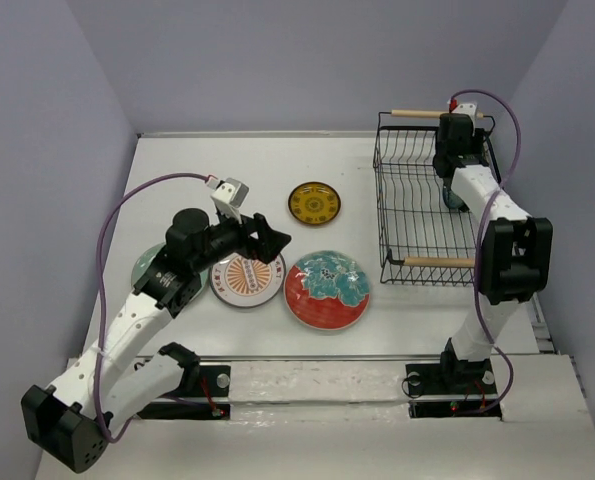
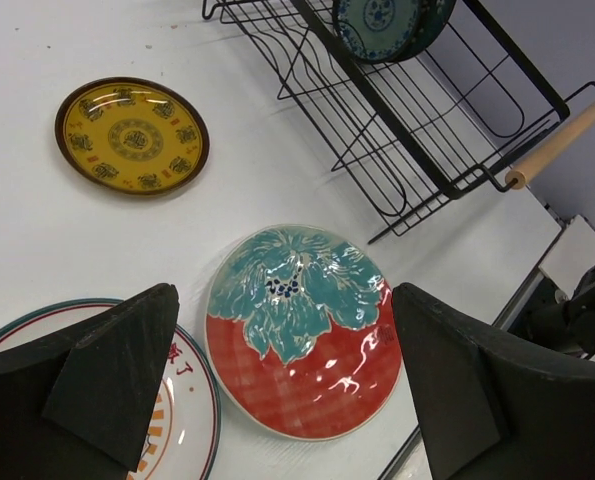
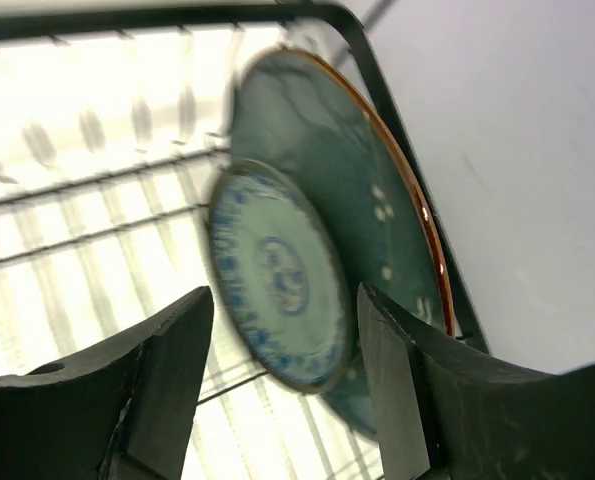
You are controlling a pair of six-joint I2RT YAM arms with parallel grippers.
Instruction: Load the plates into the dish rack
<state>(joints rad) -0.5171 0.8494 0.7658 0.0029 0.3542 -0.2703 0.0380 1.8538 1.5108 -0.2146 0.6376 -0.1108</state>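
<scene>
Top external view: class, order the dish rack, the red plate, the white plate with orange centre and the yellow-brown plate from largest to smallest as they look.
1. dish rack
2. red plate
3. white plate with orange centre, partly covered, so only probably smaller than the red one
4. yellow-brown plate

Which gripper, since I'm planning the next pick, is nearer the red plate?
Left. The left gripper hovers beside the red plate; the right gripper is over the dish rack.

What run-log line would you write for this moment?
left gripper open, aimed at red plate | right gripper open in dish rack | blue-patterned plate, dark teal plate racked
</scene>
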